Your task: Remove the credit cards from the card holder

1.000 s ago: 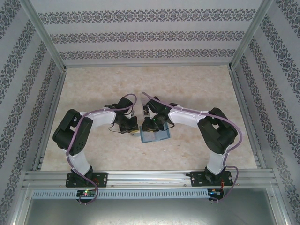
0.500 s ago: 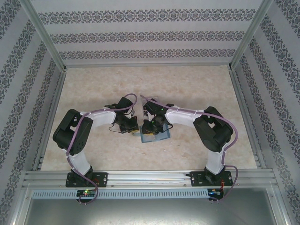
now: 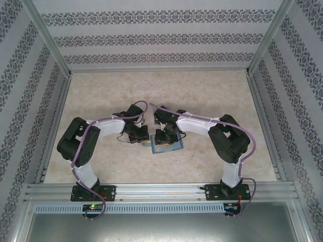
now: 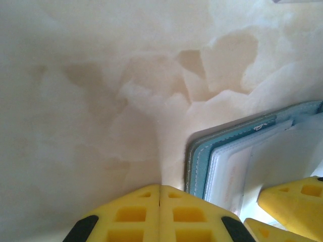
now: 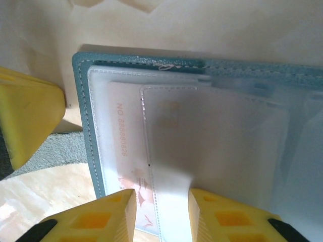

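The card holder (image 3: 172,146) lies open on the table between both arms, its teal edge (image 5: 252,68) framing clear inner pockets. A pale credit card (image 5: 123,146) with orange print sits inside a pocket. My right gripper (image 5: 161,201) hovers low over the pockets with its jaws a little apart; a clear pocket sleeve shows in the gap. My left gripper (image 4: 160,187) is shut on the card holder's strap, its tips on the table just left of the card holder (image 4: 198,161). From above, the left gripper (image 3: 145,138) and the right gripper (image 3: 160,140) stand close together.
The table (image 3: 212,96) is pale marbled stone, walled by patterned panels on three sides and a metal rail (image 3: 161,190) at the near edge. The left gripper's yellow finger (image 5: 25,121) stands beside the card holder's left edge.
The right arm's wrist has shifted slightly left over the card holder, and its jaws have parted a little. The left arm has stayed still.
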